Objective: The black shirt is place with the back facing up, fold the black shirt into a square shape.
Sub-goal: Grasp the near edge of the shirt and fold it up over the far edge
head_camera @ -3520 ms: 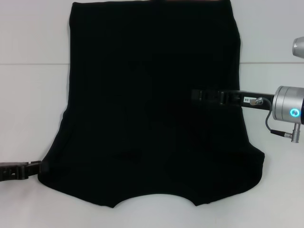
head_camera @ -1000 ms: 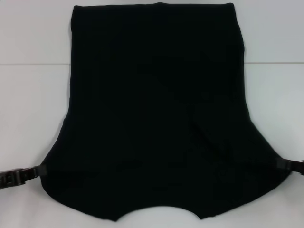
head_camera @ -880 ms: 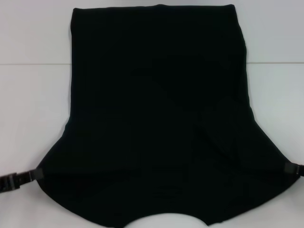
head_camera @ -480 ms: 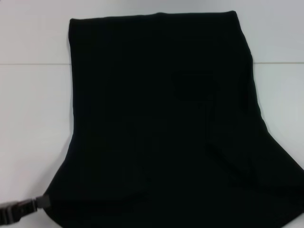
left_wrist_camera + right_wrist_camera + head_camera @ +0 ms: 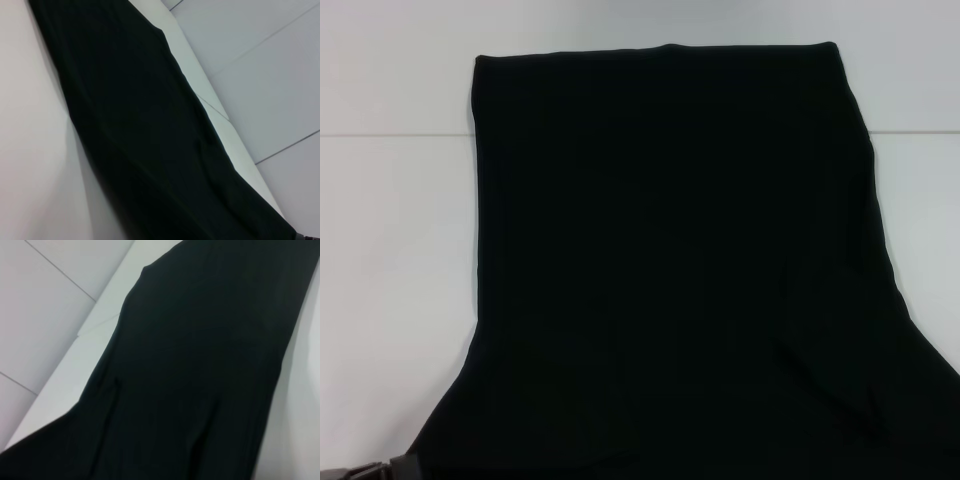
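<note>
While the black shirt (image 5: 670,270) is lying spread over the white desk (image 5: 390,250), we are seeing the left gripper (image 5: 365,470) touching its near left corner; its jaws are closed, and the right gripper is out of sight.

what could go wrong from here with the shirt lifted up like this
The left claw shows only at the near left corner of the black shirt, so a thin pinch of cloth there could slip out. The right claw is out of view, so uneven pulling may skew the fold. A crease near the right side could get folded in and spoil the square, and the far hem may drag unevenly over the white table.
</note>
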`<state>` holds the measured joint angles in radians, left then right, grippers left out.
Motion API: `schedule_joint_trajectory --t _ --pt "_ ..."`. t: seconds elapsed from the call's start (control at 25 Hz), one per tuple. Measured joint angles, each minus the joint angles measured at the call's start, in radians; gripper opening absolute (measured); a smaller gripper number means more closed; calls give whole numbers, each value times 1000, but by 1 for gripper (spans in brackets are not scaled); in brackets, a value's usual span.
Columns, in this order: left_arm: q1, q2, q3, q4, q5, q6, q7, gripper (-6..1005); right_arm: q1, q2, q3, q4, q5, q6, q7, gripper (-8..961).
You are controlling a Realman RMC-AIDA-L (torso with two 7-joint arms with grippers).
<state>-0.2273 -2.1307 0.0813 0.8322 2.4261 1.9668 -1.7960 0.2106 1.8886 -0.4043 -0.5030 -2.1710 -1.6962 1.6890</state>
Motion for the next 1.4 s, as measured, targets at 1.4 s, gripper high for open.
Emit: schedule_joint_trajectory --t 1.4 --pt "-594 120 31 -433 -124 -922 72 20 576 76 173 155 5 726 18 28"
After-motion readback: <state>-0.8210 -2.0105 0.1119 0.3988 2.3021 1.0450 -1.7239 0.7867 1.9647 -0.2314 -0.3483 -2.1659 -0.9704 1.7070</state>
